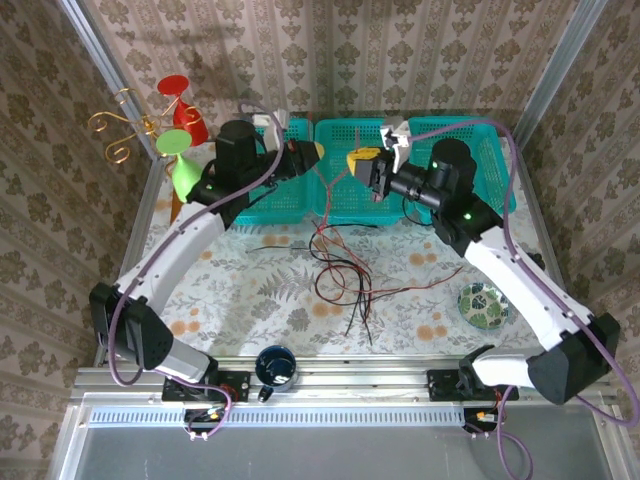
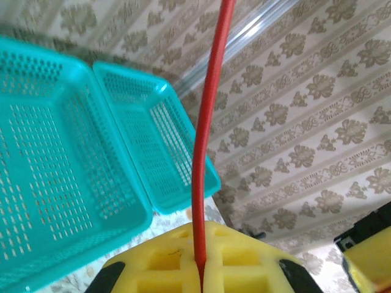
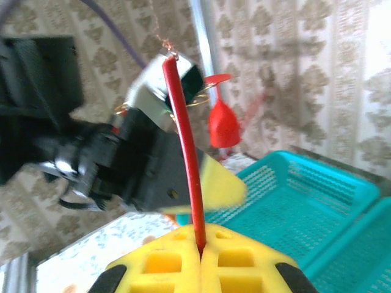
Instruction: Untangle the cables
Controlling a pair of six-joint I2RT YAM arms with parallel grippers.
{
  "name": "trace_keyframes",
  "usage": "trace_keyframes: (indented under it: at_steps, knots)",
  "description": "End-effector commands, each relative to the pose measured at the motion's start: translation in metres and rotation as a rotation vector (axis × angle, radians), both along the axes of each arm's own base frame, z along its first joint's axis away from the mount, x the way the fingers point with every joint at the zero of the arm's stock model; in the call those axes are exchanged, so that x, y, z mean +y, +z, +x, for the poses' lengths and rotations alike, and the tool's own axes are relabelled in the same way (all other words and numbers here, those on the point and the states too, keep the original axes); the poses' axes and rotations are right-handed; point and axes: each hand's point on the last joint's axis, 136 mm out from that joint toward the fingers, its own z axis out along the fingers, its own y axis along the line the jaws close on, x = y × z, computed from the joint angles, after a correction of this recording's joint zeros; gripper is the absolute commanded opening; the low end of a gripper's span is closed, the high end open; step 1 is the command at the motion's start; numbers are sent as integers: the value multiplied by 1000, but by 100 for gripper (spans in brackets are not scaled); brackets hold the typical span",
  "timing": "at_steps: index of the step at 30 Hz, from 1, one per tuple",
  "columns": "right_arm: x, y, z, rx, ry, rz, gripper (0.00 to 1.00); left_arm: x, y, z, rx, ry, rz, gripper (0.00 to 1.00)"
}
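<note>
1. We see the tangle of thin black, dark red and pale cables lying loose in the middle of the flower-patterned table, just near of the teal perforated plastic baskets.
2. Our left gripper is raised by the baskets, its yellow pads pressed together on a thin red wire.
3. Our right gripper likewise pinches a red strand, whose bare copper tip pokes out beyond it.
4. We cannot tell whether both grippers hold the same wire.
5. We judge the step to be lifting red wire out of the heap.
6. Next, we would draw the grippers apart, left and right, slowly, so the wire slides free without dragging the others.
</note>
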Motion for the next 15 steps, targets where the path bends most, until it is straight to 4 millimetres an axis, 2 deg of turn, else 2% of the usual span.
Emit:
trace_keyframes:
  at_steps: [1,4,7,15]
  knots:
    - [-40,18,5,-41,-230,8,0,27,60,-14,-201,73,74,0]
    - [-55,24,2,-53,-300,-17,0,41,83,-18,-290,141,133,0]
    - [-74,33,-2,-58,-385,-25,0,55,98,-22,-366,217,210,0]
    - [-153,63,-10,-88,-754,85,0,88,118,-23,-434,317,308,0]
